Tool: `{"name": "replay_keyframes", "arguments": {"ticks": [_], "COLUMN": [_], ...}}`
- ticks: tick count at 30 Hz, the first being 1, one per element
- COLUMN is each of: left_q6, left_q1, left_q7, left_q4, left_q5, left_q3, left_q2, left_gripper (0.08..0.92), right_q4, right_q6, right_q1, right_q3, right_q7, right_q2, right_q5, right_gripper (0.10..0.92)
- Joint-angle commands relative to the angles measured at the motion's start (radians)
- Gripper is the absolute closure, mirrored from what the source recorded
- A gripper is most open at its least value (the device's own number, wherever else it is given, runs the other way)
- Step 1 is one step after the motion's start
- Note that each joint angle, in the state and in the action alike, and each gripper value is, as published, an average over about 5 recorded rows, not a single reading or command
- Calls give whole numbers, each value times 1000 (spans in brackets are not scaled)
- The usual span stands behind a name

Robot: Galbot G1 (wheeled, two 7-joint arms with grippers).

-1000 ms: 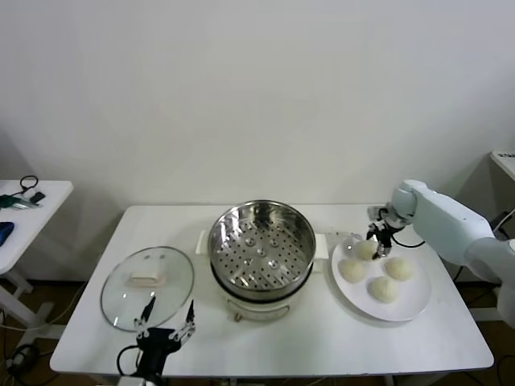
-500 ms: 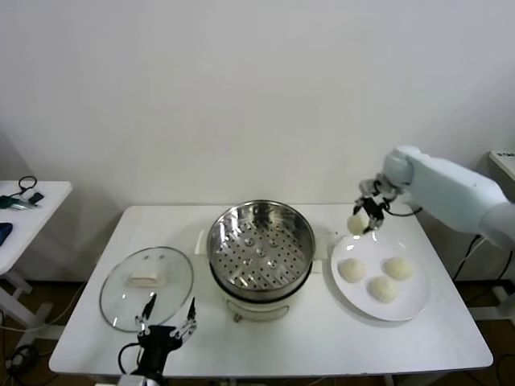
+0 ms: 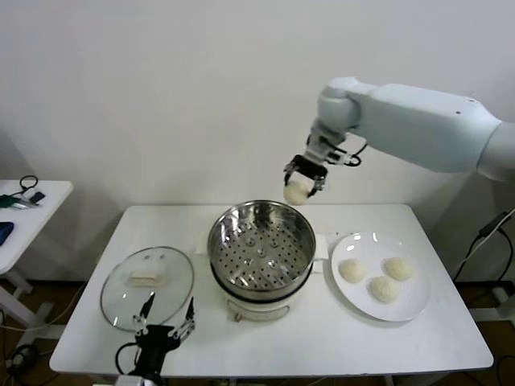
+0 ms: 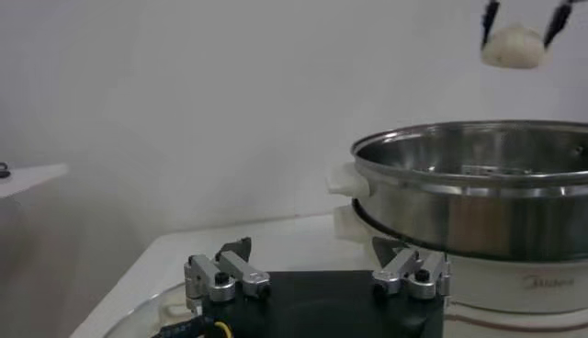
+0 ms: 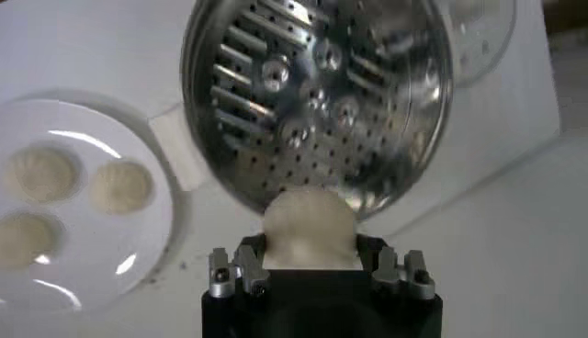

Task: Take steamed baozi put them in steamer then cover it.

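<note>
My right gripper is shut on a cream-white baozi and holds it in the air above the far rim of the steamer. The right wrist view shows the baozi between the fingers with the perforated basket below. Three baozi lie on the white plate to the right of the steamer. The glass cover with its cream handle lies flat on the table left of the steamer. My left gripper is open and empty at the table's front edge, just in front of the cover.
The white table carries everything. A small side table with cables stands at the far left. The white pot base under the steamer shows in the left wrist view.
My right gripper lifted one baozi off the plate and carried it up and left to above the steamer. The left arm has not moved.
</note>
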Motion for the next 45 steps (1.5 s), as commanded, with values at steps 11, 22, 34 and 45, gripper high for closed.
{"name": "replay_keyframes", "arguments": {"ticks": [11,22,34,45], "left_q6": [0,3,0,-3], "left_q1": [5,-3,0,14], "left_q7": [0,-2,-7,-9], "left_q4": [-8,-2,-3,-24], "left_q5": [-4,-10,4,13], "left_q3": [-7,-14,-11,-8], "left_q2": [-2,-2,-9,-7], "left_gripper": [177,177,177,177], "right_q4": [-154,-309,-195,40], "right_q6": [97,122,105,-476], "right_q1": [-266,-353,-88,298], "right_q3": [39,97,-35,-379], "right_q7": [117,181,91,-29], "right_q2": [145,186,153,-207], "right_q5": [-341,-397,61,596], "right_gripper": [364,350,203,203]}}
